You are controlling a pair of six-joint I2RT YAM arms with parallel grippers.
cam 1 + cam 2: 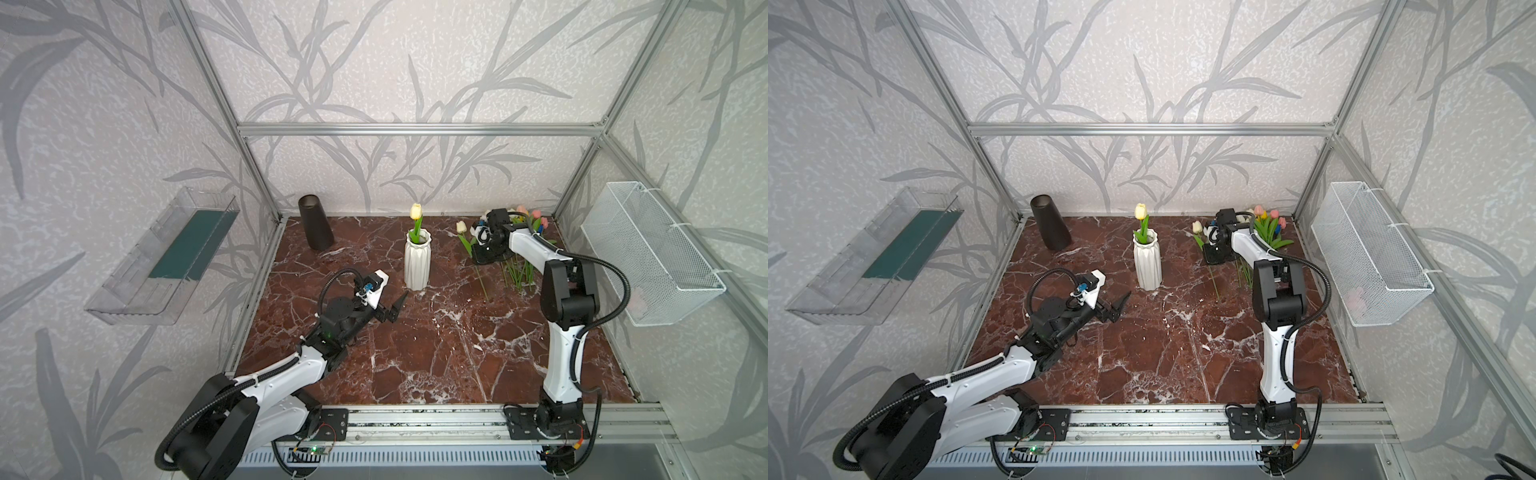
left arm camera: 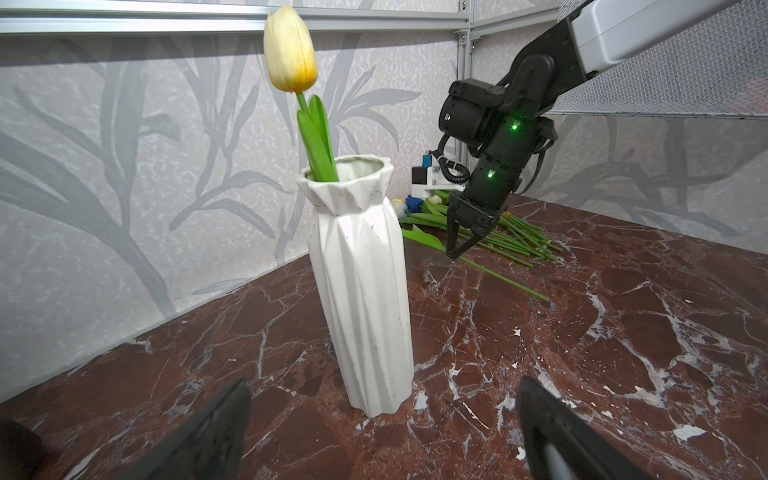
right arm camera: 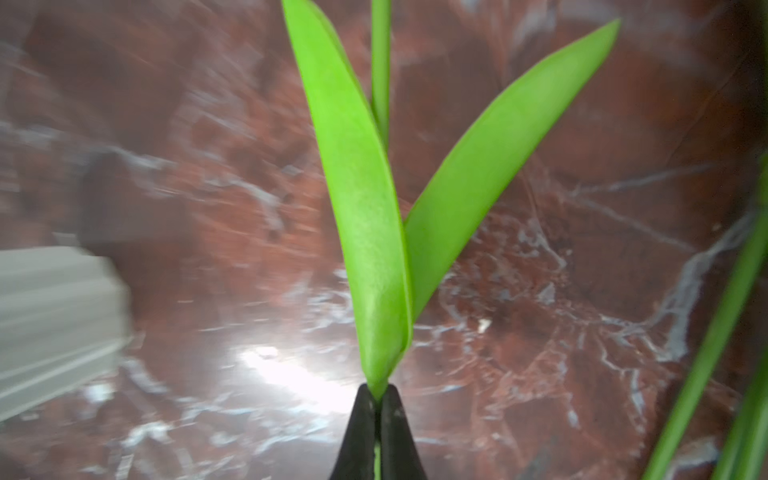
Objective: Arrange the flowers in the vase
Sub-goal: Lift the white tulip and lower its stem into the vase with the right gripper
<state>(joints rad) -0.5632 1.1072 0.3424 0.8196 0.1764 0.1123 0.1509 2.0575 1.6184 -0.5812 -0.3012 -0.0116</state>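
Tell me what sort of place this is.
Probably a robot test cell dressed as a room: an aluminium frame boxes it in, a left arm and right arm are bolted to a front rail, and leaf-print wall panels surround a marble-look tabletop.

white arms, black joints, ribbed cables

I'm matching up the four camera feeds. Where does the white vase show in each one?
Top views: white vase stands mid-table, toward the back wall, in both.
Left wrist: the vase fills the centre, full height.
Right wrist: probably the blurred pale ribbed shape at the picture's edge.
Shared landmark: red marble table in all; yellow tulip in the vase, except right wrist.
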